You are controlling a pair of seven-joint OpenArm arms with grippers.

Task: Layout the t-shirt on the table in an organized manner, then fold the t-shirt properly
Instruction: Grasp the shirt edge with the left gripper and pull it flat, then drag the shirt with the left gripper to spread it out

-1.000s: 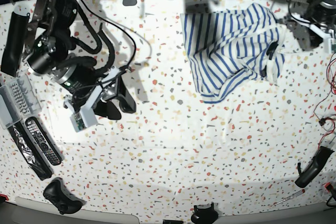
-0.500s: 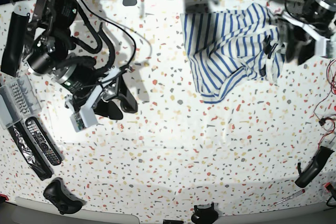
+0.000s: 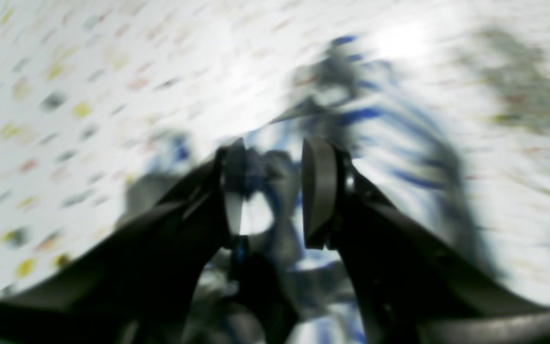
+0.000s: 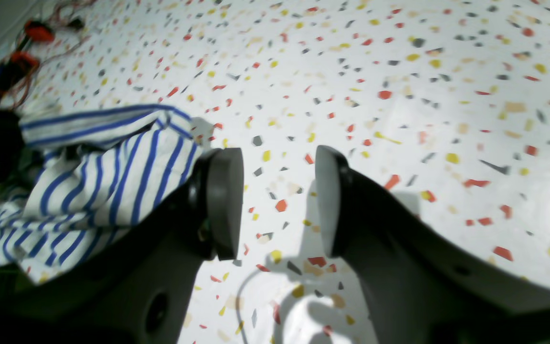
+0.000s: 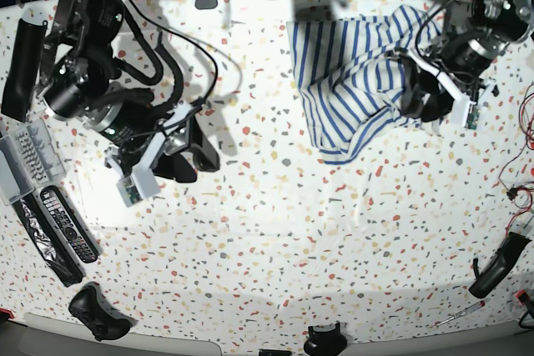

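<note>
The striped t-shirt (image 5: 350, 81) lies crumpled at the back right of the speckled table (image 5: 275, 239). My left gripper (image 5: 420, 96) hangs over the shirt's right edge. The left wrist view is blurred; there the left gripper (image 3: 270, 191) has its jaws apart, with striped cloth (image 3: 399, 157) between and behind the pads. My right gripper (image 5: 185, 160) is open and empty over bare table at the left. In the right wrist view the right gripper (image 4: 277, 200) is well above the tabletop (image 4: 399, 71), with the shirt (image 4: 89, 177) off to its left.
Two remote controls (image 5: 67, 223), a grey tray (image 5: 25, 160) and a black tube (image 5: 18, 68) sit along the left edge. Black tools (image 5: 100, 310) (image 5: 325, 341) (image 5: 498, 264) and a screwdriver (image 5: 459, 313) lie near the front and right edges. Red wires (image 5: 521, 189) trail at the right.
My left arm has swung in from the far back right corner and moved over the shirt's right side. My right arm has shifted only slightly.
</note>
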